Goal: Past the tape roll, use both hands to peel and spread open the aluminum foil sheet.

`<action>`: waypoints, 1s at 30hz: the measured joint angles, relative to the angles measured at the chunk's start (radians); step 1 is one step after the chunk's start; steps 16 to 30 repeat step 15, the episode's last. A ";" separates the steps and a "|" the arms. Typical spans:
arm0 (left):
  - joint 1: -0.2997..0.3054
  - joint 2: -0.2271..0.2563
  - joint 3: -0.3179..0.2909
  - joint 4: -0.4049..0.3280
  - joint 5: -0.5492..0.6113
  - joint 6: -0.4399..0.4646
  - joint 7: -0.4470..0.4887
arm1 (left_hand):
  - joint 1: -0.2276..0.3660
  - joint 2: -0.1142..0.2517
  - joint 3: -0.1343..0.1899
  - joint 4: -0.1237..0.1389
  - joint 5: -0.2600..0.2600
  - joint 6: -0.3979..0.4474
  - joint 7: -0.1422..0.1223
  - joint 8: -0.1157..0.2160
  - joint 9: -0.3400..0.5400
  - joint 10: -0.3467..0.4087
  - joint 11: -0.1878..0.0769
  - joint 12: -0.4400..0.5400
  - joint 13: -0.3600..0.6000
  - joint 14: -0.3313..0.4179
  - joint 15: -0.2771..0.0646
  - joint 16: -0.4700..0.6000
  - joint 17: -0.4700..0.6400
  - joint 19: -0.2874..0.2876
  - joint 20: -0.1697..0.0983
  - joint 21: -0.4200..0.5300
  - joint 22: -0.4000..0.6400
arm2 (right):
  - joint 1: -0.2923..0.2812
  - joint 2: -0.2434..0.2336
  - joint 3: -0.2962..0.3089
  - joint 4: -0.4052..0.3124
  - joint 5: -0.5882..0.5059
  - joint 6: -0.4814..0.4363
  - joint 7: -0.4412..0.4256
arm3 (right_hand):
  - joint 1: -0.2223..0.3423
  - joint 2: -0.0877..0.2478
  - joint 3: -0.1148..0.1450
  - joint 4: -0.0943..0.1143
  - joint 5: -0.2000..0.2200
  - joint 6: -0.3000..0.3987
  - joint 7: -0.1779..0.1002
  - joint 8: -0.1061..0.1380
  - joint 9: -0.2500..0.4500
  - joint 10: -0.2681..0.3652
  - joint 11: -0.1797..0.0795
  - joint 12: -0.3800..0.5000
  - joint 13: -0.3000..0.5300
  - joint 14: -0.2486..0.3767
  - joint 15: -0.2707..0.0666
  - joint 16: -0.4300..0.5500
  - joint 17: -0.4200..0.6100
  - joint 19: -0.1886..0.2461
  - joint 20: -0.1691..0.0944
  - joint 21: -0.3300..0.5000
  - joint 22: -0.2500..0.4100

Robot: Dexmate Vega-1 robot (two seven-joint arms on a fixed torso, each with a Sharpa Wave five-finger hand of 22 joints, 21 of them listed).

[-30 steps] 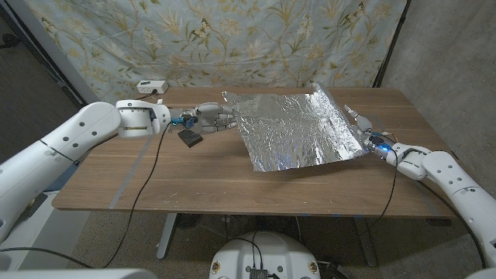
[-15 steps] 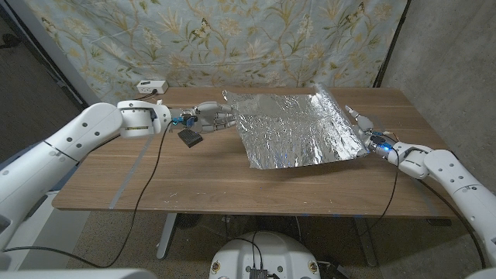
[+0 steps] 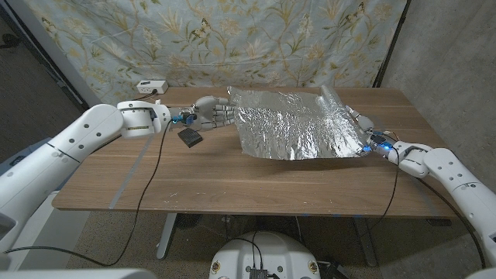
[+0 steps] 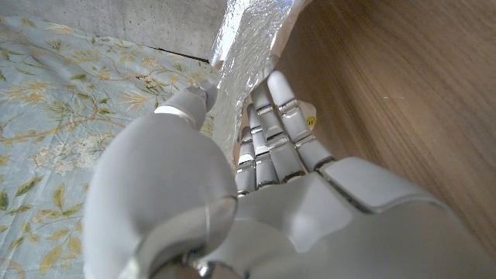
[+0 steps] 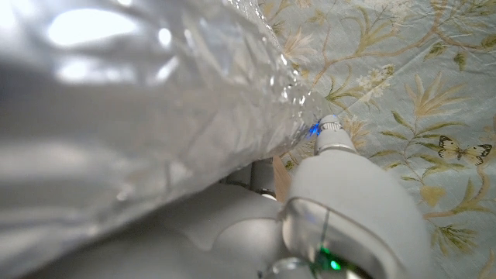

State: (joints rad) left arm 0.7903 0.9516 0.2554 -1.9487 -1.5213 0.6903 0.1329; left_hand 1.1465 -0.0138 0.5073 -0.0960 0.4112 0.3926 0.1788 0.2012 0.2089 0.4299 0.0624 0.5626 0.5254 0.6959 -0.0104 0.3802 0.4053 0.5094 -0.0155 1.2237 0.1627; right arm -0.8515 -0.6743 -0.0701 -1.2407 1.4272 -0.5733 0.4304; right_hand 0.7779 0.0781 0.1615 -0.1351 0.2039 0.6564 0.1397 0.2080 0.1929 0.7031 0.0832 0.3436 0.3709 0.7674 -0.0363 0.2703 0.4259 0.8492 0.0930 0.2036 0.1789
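Foil sheet point(image 3: 294, 124) hangs stretched between the two hands over the far part of the table point(image 3: 194, 174), crinkled and lifted off the wood. At its one end the left hand point(image 3: 213, 114) is opening around the edge; the left wrist view shows the thumb point(image 4: 194, 97) on one face of the foil and the fingers point(image 4: 271, 132) lying along the other. At the opposite end the right hand point(image 3: 363, 132) holds the other edge, though how its fingers close there I cannot tell: in the right wrist view the foil point(image 5: 139, 116) drapes over that hand point(image 5: 349, 201). Just beside the left hand, nearer the robot, a small dark object point(image 3: 189, 136) lies on the wood. Behind both hands hangs a floral cloth point(image 3: 232, 39).
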 measured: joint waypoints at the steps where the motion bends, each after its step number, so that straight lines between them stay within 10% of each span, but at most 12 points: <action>1: 0.001 -0.002 -0.002 0.003 0.001 -0.001 0.000 | -0.009 -0.001 0.000 0.000 -0.002 0.000 0.000 0.000 0.000 -0.002 0.002 -0.006 -0.003 -0.005 0.006 -0.006 -0.002 0.002 0.002 -0.004 0.000 | 0.002 0.001 -0.001 0.002 -0.002 0.000 0.002 | 0.000 0.000 0.000 0.000 0.000 0.000 0.000 0.000 0.000 0.000 0.000 0.000 0.000 0.000 0.000 0.000 0.000 0.000 0.000 0.000 0.000; 15: 0.010 -0.009 -0.019 0.017 0.012 -0.017 -0.008 | -0.110 -0.015 -0.004 0.004 -0.065 -0.018 -0.007 0.000 -0.009 -0.063 0.056 -0.130 -0.071 -0.167 0.110 -0.088 -0.060 -0.063 0.091 -0.102 0.000 | 0.027 0.024 -0.015 0.027 -0.020 0.007 0.021 | 0.000 0.000 0.000 0.000 0.000 -0.003 -0.008 -0.001 0.000 0.000 0.000 -0.004 0.004 0.000 0.000 0.000 0.000 -0.005 0.005 0.000 0.000; 30: 0.010 -0.009 -0.019 0.017 0.012 -0.017 -0.008 | -0.110 -0.015 -0.004 0.004 -0.065 -0.018 -0.007 0.000 -0.009 -0.063 0.056 -0.130 -0.071 -0.167 0.110 -0.088 -0.060 -0.063 0.091 -0.102 0.000 | 0.027 0.024 -0.015 0.027 -0.020 0.007 0.021 | 0.000 0.000 0.000 0.000 0.000 -0.003 -0.008 -0.001 0.000 0.000 0.000 -0.004 0.004 0.000 0.000 0.000 0.000 -0.005 0.005 0.000 0.000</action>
